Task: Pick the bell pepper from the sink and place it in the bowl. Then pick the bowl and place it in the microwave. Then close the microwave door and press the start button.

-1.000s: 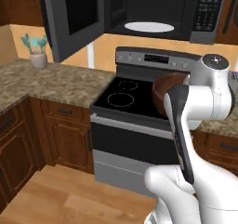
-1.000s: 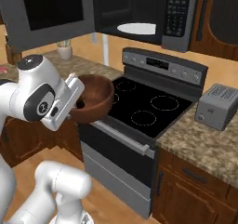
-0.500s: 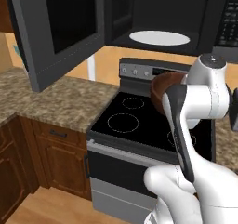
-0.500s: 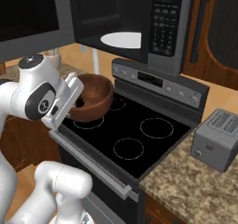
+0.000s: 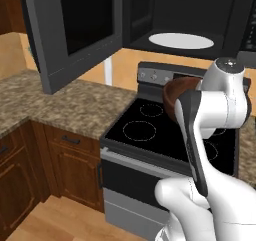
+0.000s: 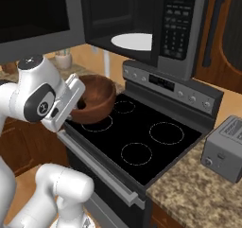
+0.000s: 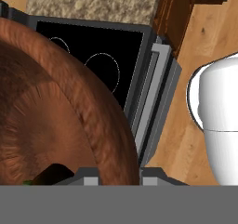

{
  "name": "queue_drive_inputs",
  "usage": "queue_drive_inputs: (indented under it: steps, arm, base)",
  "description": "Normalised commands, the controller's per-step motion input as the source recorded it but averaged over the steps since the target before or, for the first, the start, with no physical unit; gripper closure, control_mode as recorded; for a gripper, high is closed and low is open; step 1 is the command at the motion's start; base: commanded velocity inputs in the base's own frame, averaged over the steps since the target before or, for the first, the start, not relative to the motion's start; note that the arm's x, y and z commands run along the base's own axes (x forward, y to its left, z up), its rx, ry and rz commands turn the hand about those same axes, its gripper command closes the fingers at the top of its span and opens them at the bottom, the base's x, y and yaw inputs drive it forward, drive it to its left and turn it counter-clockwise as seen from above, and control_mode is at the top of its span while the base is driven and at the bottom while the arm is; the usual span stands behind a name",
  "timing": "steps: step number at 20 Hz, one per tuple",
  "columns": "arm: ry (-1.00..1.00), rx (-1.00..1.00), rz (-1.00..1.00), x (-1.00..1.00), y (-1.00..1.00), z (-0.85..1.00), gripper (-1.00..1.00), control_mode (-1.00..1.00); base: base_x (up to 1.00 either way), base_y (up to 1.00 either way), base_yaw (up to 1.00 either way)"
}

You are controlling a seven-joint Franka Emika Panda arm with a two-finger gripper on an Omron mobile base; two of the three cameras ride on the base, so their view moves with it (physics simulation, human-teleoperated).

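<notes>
My gripper (image 7: 118, 176) is shut on the rim of the dark reddish-brown bowl (image 6: 97, 97), one finger inside and one outside. It holds the bowl (image 5: 176, 92) tilted in the air above the left side of the black stovetop. Low inside the bowl (image 7: 51, 121) lies a dark shape with a speck of green; I cannot tell whether it is the bell pepper. The black microwave (image 6: 177, 28) hangs above the stove, up and to the right of the bowl. Its white turntable plate (image 6: 132, 41) (image 5: 181, 40) lies bare. The microwave door (image 5: 75, 30) stands swung open to the left.
The stove (image 6: 142, 137) has a raised control panel (image 6: 175, 85) at the back, just under the microwave. A grey toaster (image 6: 227, 149) stands on the granite counter to the right. Granite counter (image 5: 65, 102) and wooden cabinets (image 5: 70, 162) run off to the left.
The whole picture has shifted: the base has driven closer to the stove and the microwave. The bowl stays in my grip, held at the same place relative to the arm.
</notes>
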Motion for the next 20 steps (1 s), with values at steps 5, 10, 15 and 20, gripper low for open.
queue_drive_inputs:
  steps: [5,10,15,20]
  arm:
    - [0.0,0.0,0.0,0.0,0.0,0.0,1.0,1.0]
    - [0.0,0.0,0.0,0.0,0.0,0.0,1.0,1.0]
    - [0.0,0.0,0.0,0.0,0.0,0.0,1.0,1.0]
    - [0.0,0.0,-0.07,0.02,-0.07,0.02,1.0,-1.0]
  base:
    - [0.14,-0.01,0.26]
    - [0.14,-0.05,0.23]
    - [-0.05,-0.35,0.09]
    - [-0.05,-0.16,-0.06]
